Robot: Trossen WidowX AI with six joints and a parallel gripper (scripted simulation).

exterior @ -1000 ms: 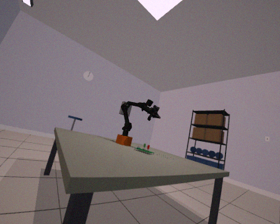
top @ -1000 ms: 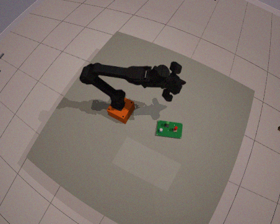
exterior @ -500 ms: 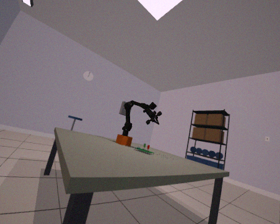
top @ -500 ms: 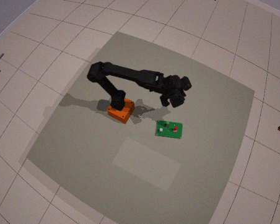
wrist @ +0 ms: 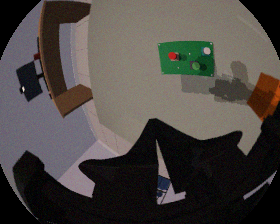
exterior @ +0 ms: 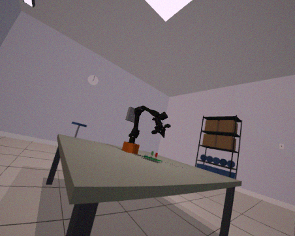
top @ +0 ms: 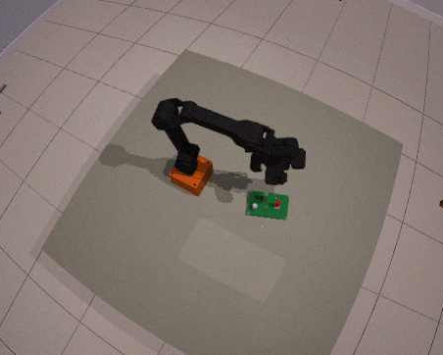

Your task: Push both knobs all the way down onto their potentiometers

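Observation:
The green circuit board (top: 278, 214) (exterior: 153, 159) (wrist: 167, 68) stands on the table in front of the arm. A red knob (top: 277, 202) (exterior: 156, 154) (wrist: 172, 56) stands up from it. A green knob (exterior: 152, 153) (wrist: 196, 65) stands beside it. A white-topped part (top: 255, 206) (wrist: 207, 51) with a bluish base sits near one corner. How far each knob is down its shaft is too small to tell. My gripper (top: 275, 179) (exterior: 163, 135) (wrist: 152, 121) is shut and empty, tilted downward, well above the table and clear of the board.
The arm's orange base (top: 192, 177) (exterior: 130, 147) (wrist: 267, 95) stands on the table (top: 328, 245) (exterior: 147, 176) (wrist: 126, 70) near the board. A pale rectangle (top: 232, 260) lies on the table top. A shelf rack (exterior: 219, 133) stands beyond the table.

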